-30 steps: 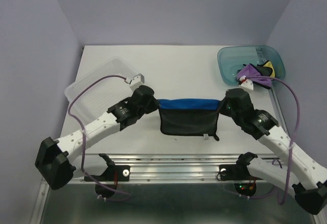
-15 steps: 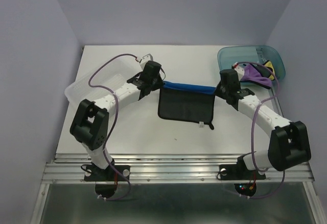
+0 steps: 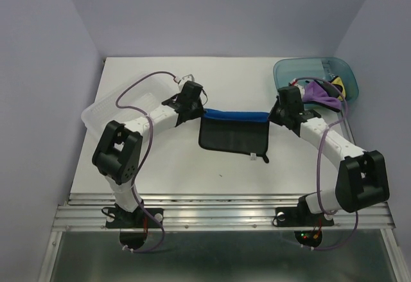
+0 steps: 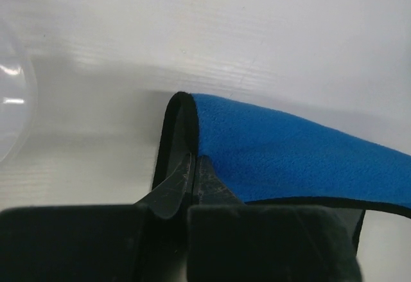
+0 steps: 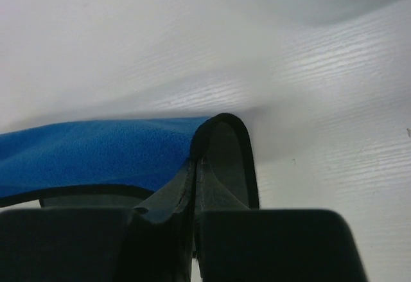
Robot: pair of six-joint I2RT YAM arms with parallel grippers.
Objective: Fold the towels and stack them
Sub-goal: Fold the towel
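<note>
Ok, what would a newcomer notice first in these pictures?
The blue towel is stretched across the middle of the table between the left gripper and right gripper. Each is shut on one end, and the towel's black face is spread toward the near edge. Next comes the teal tub at the far right corner, holding a purple towel and a yellow towel.

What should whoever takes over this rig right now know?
Left gripper: shut on the blue towel at its far left corner.
Right gripper: shut on its far right corner.
The towel lies mid-table, black face up, far edge curled over showing blue; the fold is unfinished.
The purple towel and yellow towel sit bunched in the teal tub, unfolded.
Left to do: finish this fold, fold the other two, stack all three.
</note>
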